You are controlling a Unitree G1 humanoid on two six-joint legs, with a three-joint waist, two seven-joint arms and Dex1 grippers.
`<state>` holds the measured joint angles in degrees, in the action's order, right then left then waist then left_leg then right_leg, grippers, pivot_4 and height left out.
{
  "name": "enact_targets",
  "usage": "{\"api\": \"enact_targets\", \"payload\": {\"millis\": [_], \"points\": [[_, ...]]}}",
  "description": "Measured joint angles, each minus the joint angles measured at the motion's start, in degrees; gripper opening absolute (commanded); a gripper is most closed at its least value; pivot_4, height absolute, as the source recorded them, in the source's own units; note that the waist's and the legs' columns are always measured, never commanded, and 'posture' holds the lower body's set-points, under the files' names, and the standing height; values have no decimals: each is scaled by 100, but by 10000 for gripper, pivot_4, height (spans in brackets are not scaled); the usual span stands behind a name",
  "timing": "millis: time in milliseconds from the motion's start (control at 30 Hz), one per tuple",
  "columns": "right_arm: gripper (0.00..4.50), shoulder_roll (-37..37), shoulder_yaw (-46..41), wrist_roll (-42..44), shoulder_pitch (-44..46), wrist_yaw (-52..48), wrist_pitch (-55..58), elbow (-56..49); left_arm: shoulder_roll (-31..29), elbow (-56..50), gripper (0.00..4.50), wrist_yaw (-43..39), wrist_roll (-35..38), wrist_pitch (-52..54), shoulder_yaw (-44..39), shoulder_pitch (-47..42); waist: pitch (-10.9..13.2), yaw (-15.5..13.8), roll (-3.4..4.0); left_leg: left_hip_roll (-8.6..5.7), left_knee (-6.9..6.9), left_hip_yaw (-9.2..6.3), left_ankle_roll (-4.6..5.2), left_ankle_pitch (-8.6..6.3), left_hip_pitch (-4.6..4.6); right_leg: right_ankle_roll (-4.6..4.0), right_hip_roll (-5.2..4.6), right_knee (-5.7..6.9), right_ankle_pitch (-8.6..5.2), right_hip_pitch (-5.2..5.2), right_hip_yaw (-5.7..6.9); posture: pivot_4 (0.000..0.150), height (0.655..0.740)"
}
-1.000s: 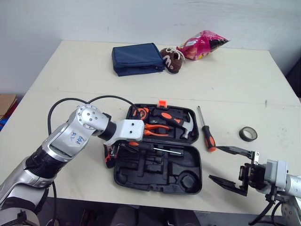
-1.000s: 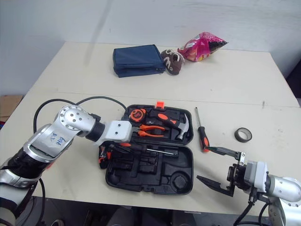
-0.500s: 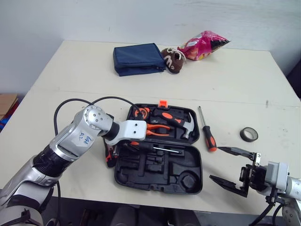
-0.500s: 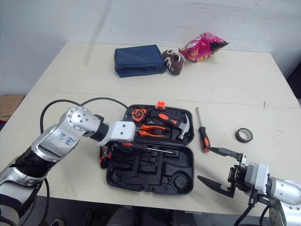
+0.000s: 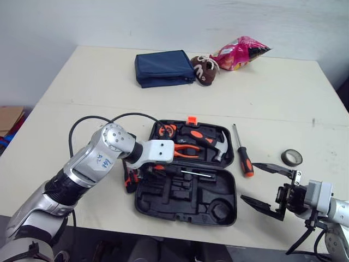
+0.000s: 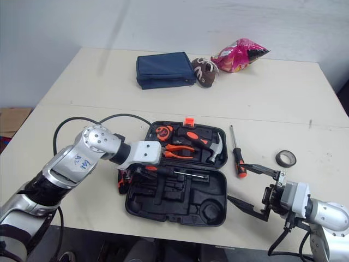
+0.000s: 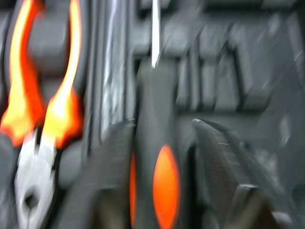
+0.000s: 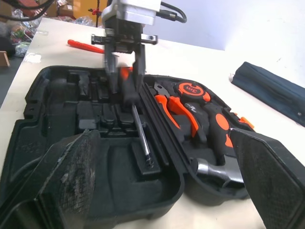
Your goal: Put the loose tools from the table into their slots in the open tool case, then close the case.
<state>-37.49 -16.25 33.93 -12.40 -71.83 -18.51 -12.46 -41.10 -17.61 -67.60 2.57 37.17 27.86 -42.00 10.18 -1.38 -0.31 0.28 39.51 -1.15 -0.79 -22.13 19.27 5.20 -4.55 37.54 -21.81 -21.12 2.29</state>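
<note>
Black tool case (image 5: 185,210): lay open on the worktop (image 5: 82,93).
Left gripper (image 7: 163,123): opening around a screwdriver (image 8: 140,129), low over the case's slots.
Right gripper (image 5: 249,182): spread wide, right of the case.
Loose screwdriver (image 5: 242,155): beside the case's right edge.

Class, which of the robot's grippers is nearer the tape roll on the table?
Right. The right gripper sits open just short of the tape roll; the left gripper is over the case, far to its left.
</note>
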Motion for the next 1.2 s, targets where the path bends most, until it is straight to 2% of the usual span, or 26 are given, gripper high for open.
{"api": "enact_targets", "payload": {"millis": [267, 367, 433, 567, 767, 1200], "points": [[45000, -28, 8, 0, 20, 5, 128, -91, 42, -239, 35418, -80, 611, -476, -698, 298, -1, 22, 1, 1, 1, 1, 1, -1, -3, 0, 1, 4, 0, 0, -1, 1500, 7400], [45000, -29, 9, 0, 22, 38, 183, -106, 210, -129, 27728, -87, 969, -992, -1144, 747, -1, 17, 3, 2, 3, 0, 2, -1, -1, 0, 0, 2, 0, 0, 1, 1500, 7400], [45000, -28, 9, -4, -5, 100, 232, -168, 425, 105, 18276, -87, 1286, -1457, -1543, 1134, -2, 13, 3, 3, 4, -1, 2, -1, -1, 0, -1, 1, 0, 0, 1, 1500, 7400], [45000, -26, 10, -20, -77, 194, 253, -274, 645, 696, 466, 29, 1348, -1994, -1747, 1459, -1, 2, 3, 0, 12, -2, 3, -2, -1, 1, -2, 2, 1, 6, 5, 1500, 7400], [45000, -26, 11, -76, -72, 325, 278, -319, 862, 959, 466, 187, 1230, -2109, -1555, 1491, -2, 5, 3, -3, 13, -9, 7, -4, -1, 3, -3, -6, 2, 16, 16, 1500, 7400], [45000, -25, 18, -141, -11, 516, 344, -322, 1145, 1458, 466, 633, 508, -2473, -992, 1396, -4, -7, 8, -5, 20, -26, 7, -4, -15, 6, -6, -13, 3, 44, 32, 1500, 7400]]}}
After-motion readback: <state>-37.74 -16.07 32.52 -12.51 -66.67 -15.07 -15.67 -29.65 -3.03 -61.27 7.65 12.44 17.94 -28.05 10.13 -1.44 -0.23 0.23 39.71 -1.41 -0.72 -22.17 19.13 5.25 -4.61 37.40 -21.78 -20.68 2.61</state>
